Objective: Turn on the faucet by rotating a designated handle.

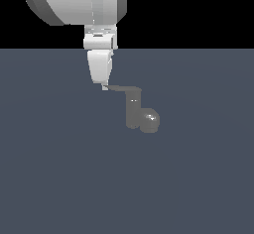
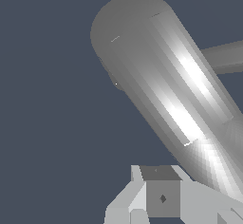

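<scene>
From my remote station, the gripper (image 1: 104, 85) met the handle (image 1: 124, 88) tip; I couldn't tell whether its fingers were parted or clenched. Beyond, the faucet (image 1: 141, 114) stood mid-floor. I judged the glossy lever stiff and slippery, best pushed at its tip. No writing showed.

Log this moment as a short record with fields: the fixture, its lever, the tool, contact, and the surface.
fixture: small glossy grey metal faucet, upright cylindrical post with a rounded bulbous base toward the exterior view's right
lever: thin flat grey handle, running from the post's top toward the exterior view's left
tool: white tool of the large white robot arm, pointing down at the handle's free tip
tool state: cannot tell whether open or shut
contact: tool tip at the handle's end; actual touch unclear
surface: plain dark blue-grey floor
</scene>
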`<state>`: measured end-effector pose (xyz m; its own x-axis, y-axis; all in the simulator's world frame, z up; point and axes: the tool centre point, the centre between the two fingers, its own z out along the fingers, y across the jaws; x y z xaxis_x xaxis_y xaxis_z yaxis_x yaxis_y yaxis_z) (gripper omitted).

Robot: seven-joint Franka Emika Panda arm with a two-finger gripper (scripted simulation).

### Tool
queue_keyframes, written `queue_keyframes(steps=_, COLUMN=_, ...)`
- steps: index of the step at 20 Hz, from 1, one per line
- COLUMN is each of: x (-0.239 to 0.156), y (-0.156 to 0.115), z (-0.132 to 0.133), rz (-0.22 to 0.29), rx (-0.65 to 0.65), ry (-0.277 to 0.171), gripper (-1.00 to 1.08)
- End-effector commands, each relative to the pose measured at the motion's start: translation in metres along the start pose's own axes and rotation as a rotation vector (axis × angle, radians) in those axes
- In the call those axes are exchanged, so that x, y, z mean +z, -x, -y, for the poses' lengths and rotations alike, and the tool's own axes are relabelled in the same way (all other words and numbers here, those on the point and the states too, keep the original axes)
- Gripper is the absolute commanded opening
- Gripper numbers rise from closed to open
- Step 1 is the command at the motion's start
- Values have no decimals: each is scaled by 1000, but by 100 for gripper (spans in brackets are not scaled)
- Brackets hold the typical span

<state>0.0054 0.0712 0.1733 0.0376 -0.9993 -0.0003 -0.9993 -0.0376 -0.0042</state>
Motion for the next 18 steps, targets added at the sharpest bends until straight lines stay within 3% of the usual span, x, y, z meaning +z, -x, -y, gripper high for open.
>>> queue_keyframes(steps=1, x=0, y=3, z=-7, rz=0, rx=-3, ry=4, gripper=-100)
queue_keyframes(steps=18, x=0, y=-27, z=-48, rz=0, rx=-2, ry=2, gripper=-100)
